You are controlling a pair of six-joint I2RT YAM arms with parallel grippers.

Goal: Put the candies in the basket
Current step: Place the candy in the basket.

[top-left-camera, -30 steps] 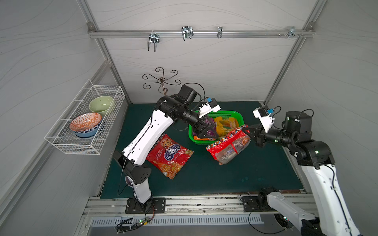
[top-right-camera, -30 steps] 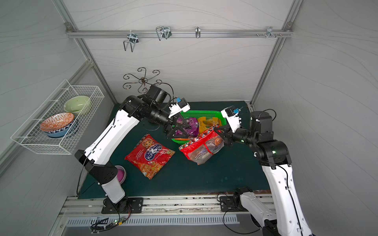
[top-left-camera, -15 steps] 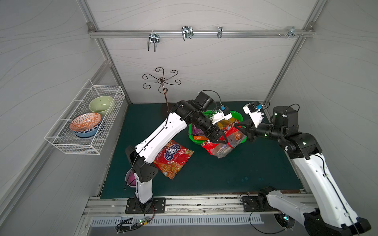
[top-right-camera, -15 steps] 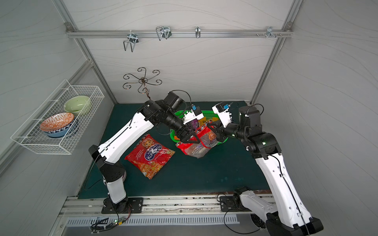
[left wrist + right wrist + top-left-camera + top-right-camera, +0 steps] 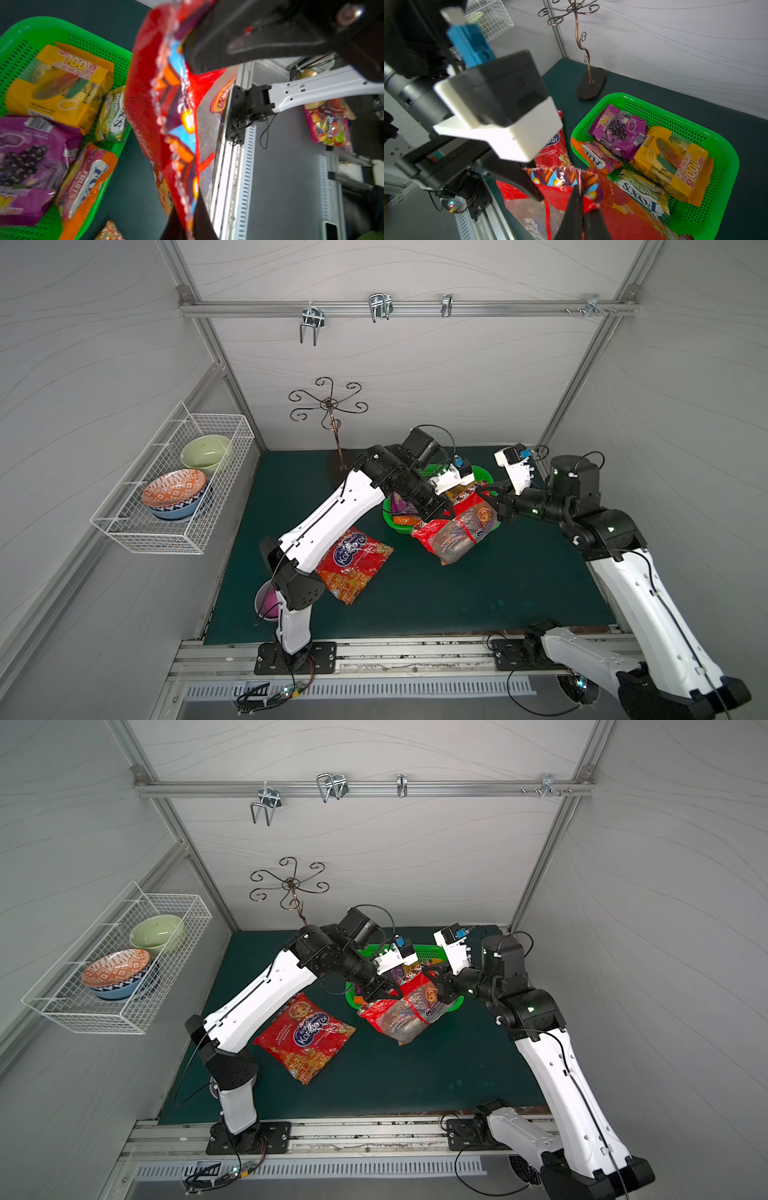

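Both top views: bright, even, diffuse light; shadows faint; sharp, w/ wide-angle bend at 3 & 9 o'clock edges. Left wrist view: red bag (image 5: pixel 143 104) v. close, smeared by blur. Right wrist view: cam housing (image 5: pixel 496 93) out of focus, white part blown out; basket (image 5: pixel 726 162) crisp.

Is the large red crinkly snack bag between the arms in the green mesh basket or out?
Out. The red bag hangs pinched by left gripper and right gripper, at the green basket's rim.
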